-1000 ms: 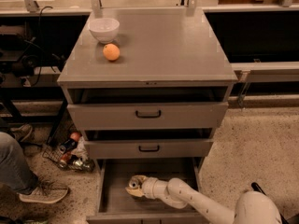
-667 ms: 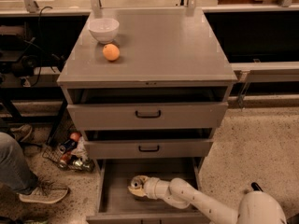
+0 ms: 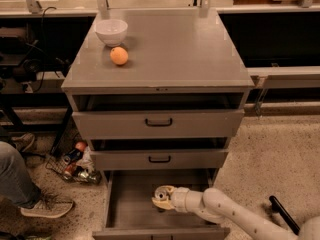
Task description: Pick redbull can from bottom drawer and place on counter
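Observation:
The bottom drawer (image 3: 131, 204) of the grey cabinet is pulled open, showing its flat grey floor. My gripper (image 3: 162, 199) reaches into it from the right, with the white arm coming in from the lower right. Its beige fingers are closed around the redbull can (image 3: 161, 193), of which only the shiny silver top shows. The can stands upright near the middle of the drawer. The counter (image 3: 180, 49) is the grey top of the cabinet, high above the gripper.
A white bowl (image 3: 111, 31) and an orange (image 3: 119, 56) sit on the counter's back left. The two upper drawers stand slightly open. A wire basket with cans (image 3: 75, 164) lies on the floor to the left, beside a person's shoe (image 3: 45, 207).
My gripper has shifted a little to the right inside the bottom drawer, and the can's silver top has moved with it.

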You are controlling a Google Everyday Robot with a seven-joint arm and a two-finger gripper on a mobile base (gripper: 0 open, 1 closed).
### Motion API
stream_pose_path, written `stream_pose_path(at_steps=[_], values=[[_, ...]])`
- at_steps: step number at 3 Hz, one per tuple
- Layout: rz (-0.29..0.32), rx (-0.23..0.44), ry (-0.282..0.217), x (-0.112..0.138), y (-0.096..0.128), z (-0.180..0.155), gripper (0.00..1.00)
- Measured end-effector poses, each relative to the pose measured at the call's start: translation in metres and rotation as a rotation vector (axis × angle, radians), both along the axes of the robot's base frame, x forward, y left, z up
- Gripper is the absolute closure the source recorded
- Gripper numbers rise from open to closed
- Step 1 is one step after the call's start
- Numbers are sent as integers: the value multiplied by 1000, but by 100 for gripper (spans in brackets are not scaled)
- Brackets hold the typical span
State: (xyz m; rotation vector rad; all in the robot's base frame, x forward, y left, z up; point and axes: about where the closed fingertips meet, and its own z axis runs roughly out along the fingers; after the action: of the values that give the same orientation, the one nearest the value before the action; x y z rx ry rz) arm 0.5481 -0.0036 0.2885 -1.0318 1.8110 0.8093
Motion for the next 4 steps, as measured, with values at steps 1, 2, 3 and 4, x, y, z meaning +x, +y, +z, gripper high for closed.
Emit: stream_pose_path(at_steps=[1, 2, 3, 4], values=[[-10, -1, -61, -8, -55, 63, 100], [-9, -1, -61, -8, -55, 63, 100], [-13, -24, -120, -14, -65, 97, 100], [-31, -109, -280, -32, -91, 187, 100]])
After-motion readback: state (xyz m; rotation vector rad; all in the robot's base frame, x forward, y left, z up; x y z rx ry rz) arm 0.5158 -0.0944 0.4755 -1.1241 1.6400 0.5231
